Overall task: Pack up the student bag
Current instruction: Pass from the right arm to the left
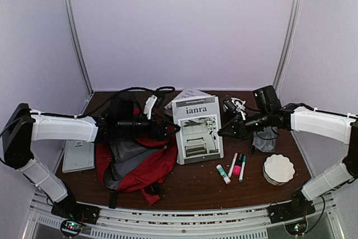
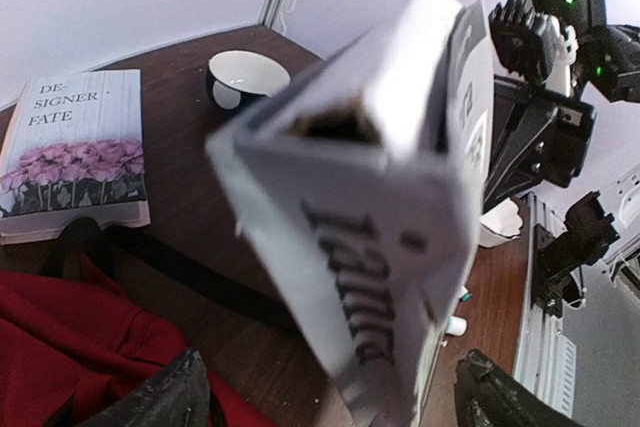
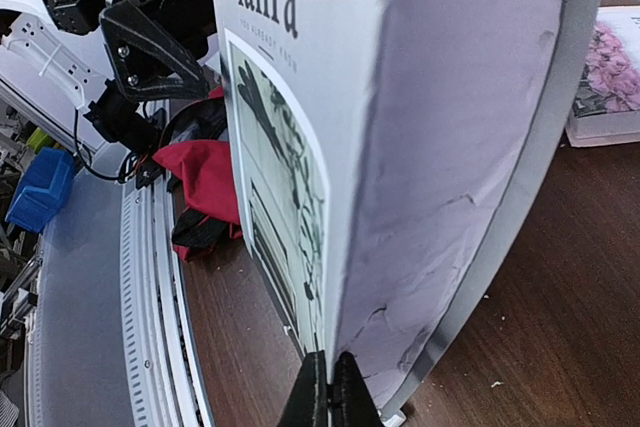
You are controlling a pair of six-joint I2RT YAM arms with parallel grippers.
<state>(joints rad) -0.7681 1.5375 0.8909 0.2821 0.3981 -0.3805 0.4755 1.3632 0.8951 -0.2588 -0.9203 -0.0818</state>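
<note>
The large red fabric backpack (image 1: 140, 163), slumped with its smooth grey lining showing, lay left of centre in the lower part of the top view, on the dark wooden tabletop (image 1: 184, 186). Just right of it, a thick rectangular grey-white paperback (image 1: 198, 130) with a matte, creased cover was held tilted. The right tool (image 1: 222, 133) was clenched on its edge. The left tool (image 1: 172, 129) stood released, its black fingers (image 2: 170, 397) spread wide beside the book.

A grey-white "ianra" book (image 1: 197, 130) stands tilted at the centre of the brown wooden table (image 1: 190, 191). To its lower right lie a white glue stick (image 1: 223, 173), three marker pens (image 1: 238, 166) and a white scalloped dish (image 1: 278, 169). A flower-covered "Designer Fate" paperback (image 2: 75, 152) lies at the left of the left wrist view, near a black bowl with a white inside (image 2: 247, 78).
</note>
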